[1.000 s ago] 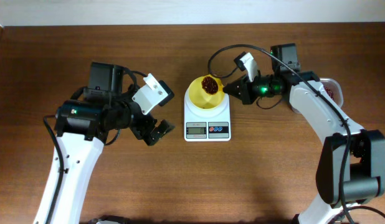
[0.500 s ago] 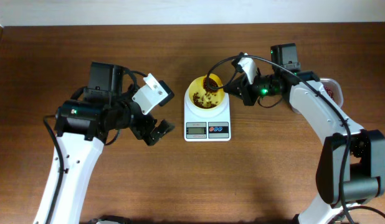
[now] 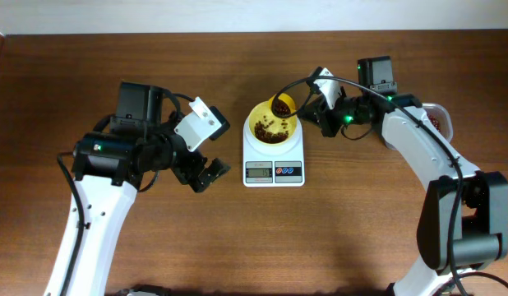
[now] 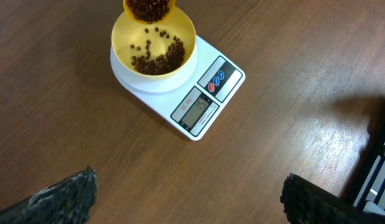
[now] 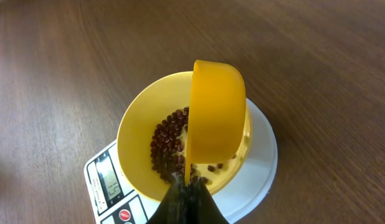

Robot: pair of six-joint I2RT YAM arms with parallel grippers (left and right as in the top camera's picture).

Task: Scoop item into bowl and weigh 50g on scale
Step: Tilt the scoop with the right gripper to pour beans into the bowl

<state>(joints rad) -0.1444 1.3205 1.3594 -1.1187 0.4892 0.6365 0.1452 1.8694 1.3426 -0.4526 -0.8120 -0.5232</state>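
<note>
Since a second ago your right arm has rolled the scoop (image 3: 282,104) from level to steeply tipped. Beans (image 4: 158,59) that rode in it then now lie loose in the bowl (image 3: 252,123). The left arm has not shifted.

Your right gripper (image 5: 187,193) is clamped tight on the scoop's handle, and the one yellow scoop hangs over the bowl's rim at about 1 o'clock in the overhead view. The left wrist view shows a clump of beans still in the scoop. The right wrist view shows only its smooth back, turned on edge above the bowl.

There is one pale yellow bowl, standing on the round platform (image 4: 180,81) of the one white scale (image 3: 274,158). The beans inside it are too many to count; most are gathered in one patch and a few lie scattered singly. The scale's one grey display (image 3: 259,171) sits at its 6 o'clock edge with small red and blue buttons (image 3: 288,171) beside it. The reading is too small to make out.

Your left gripper (image 3: 210,173) stands spread wide with nothing between its fingers, near the scale at 9 o'clock, above bare table (image 3: 361,230).

One clear tub (image 3: 439,121) holding more beans sits well apart from the scale at 3 o'clock, mostly hidden behind the right arm.
</note>
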